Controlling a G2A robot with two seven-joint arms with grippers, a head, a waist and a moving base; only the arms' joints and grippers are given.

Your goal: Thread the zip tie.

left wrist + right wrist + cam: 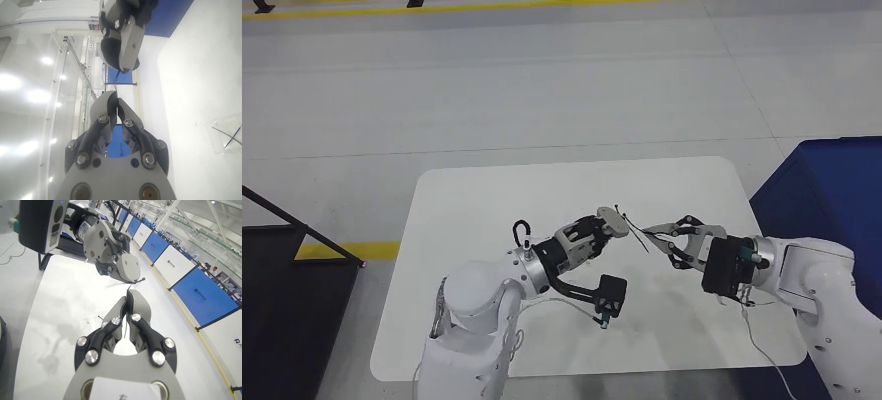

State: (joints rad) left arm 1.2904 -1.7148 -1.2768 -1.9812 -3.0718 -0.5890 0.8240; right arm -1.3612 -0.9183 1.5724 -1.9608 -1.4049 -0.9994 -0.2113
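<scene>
Both grippers meet above the middle of the white table [472,200], tip to tip. My left gripper [618,226] is shut on the head end of a thin black zip tie [634,232]. The head [143,278] pokes out beside the left gripper [132,280]. My right gripper [128,293] is shut on a second tie's strap, whose tail [125,330] hangs down between its fingers. Seen from the left wrist, my left gripper [116,97] pinches the tie, and the right gripper [123,70] hangs just beyond, a short stretch of strap [117,74] leaving its tips.
A clear bag [226,137] with spare black ties lies flat on the table. A blue bin [832,200] stands off the table's right edge and a dark rack [292,290] off its left.
</scene>
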